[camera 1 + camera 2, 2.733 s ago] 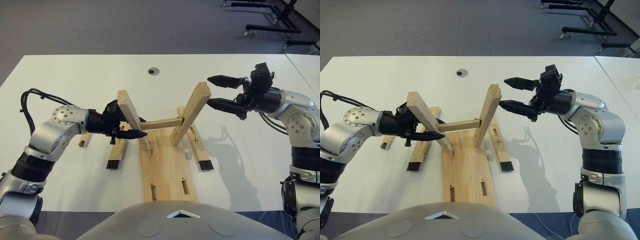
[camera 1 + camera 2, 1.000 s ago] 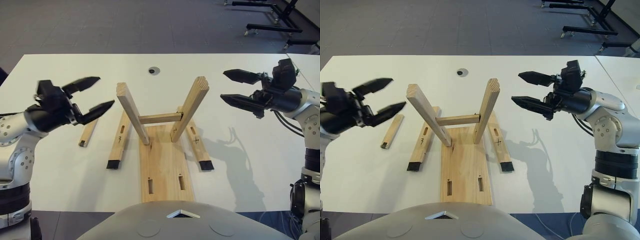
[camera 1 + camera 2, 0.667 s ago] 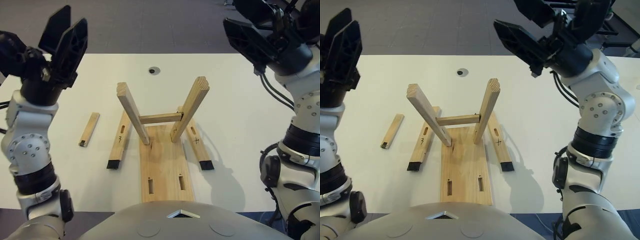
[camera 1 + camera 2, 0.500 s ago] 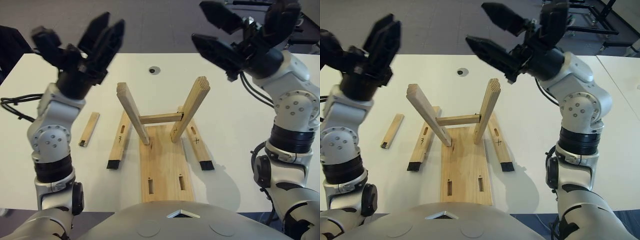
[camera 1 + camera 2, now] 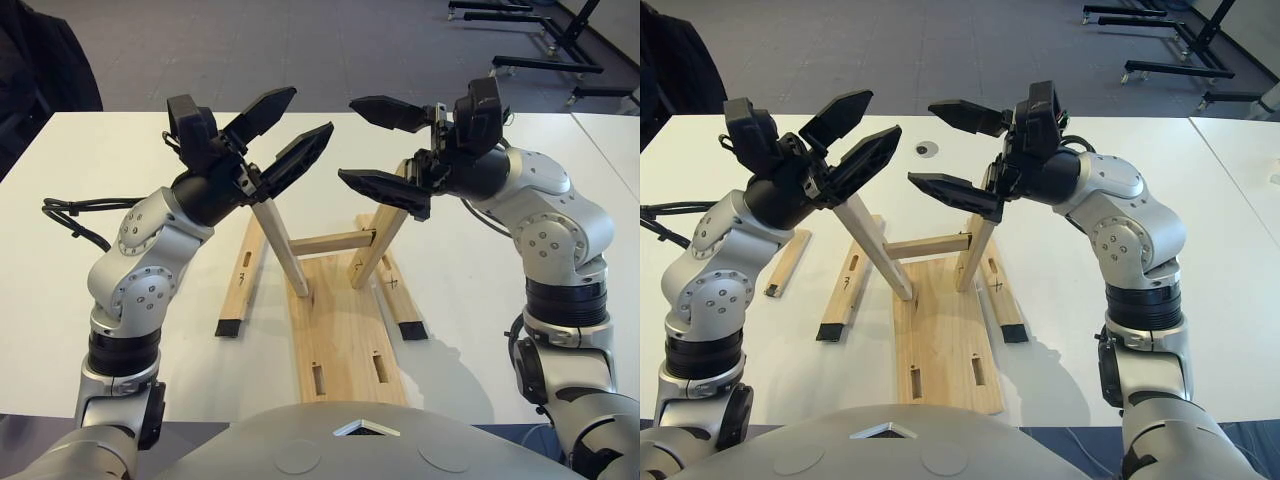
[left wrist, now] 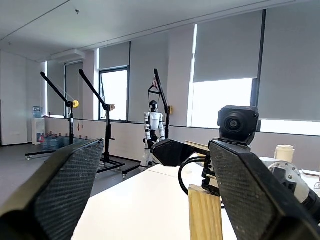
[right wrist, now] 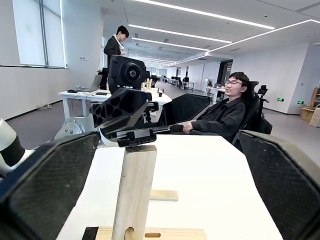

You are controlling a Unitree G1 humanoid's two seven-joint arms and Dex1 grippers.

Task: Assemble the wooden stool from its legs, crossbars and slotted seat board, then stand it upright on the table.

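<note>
The slotted seat board (image 5: 335, 335) lies flat on the white table (image 5: 80, 165). Two legs stand tilted in its far slots, the left leg (image 5: 288, 255) and the right leg (image 5: 380, 240), joined by a crossbar (image 5: 330, 241). Two more legs lie flat beside the board, one on the left (image 5: 238, 285) and one on the right (image 5: 402, 305). A loose crossbar (image 5: 788, 262) rests further left. My left gripper (image 5: 308, 112) is open above the left leg's top. My right gripper (image 5: 350, 140) is open above the right leg's top (image 7: 134, 192). The two grippers face each other, holding nothing.
A round cable hole (image 5: 928, 148) sits in the table behind the legs. Another table (image 5: 615, 125) adjoins on the right. Black metal frames (image 5: 545, 65) stand on the floor beyond the far edge.
Both arms have swung down and inward from their raised, spread poses, so the open grippers now meet over the standing legs. The board and its standing legs have shifted slightly right.
</note>
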